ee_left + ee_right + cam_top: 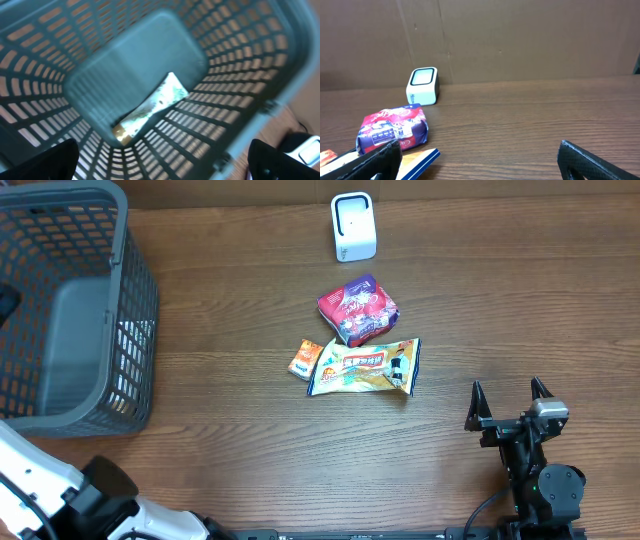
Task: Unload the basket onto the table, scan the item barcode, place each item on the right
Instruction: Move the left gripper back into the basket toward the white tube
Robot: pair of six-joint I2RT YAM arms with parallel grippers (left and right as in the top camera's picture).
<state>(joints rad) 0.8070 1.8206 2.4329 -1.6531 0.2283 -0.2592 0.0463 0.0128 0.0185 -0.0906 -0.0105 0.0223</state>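
On the wooden table (220, 440), the likeliest trouble is a bad pick from the bunched items, not anything about reach. The grey mesh basket (135, 330) stands at the far left with one pale packet (150, 107) on its floor. The left gripper (162, 144) hangs over it, jaws spread wide and holding nothing, and a careless move sideways could snag a finger on the slotted wall. The right gripper (507, 388) is equally wide and empty, well apart from the goods. The items still to scan lie mid-table: a yellow-and-white snack packet (364, 367), with a red-and-purple pouch (358, 308) just above it, touching or nearly so. Closing on one may drag or pinch its neighbour, and the glossy film looks apt to slip or crumple. The white barcode scanner (353, 227) stands upright near the far edge. It looks light, so a packet swung in too low could tip it, and a barcode turned away from its window would not read. The small orange packet (305, 360) rests against the yellow-and-white snack packet's left end and lies flat, which makes it easy to miss.
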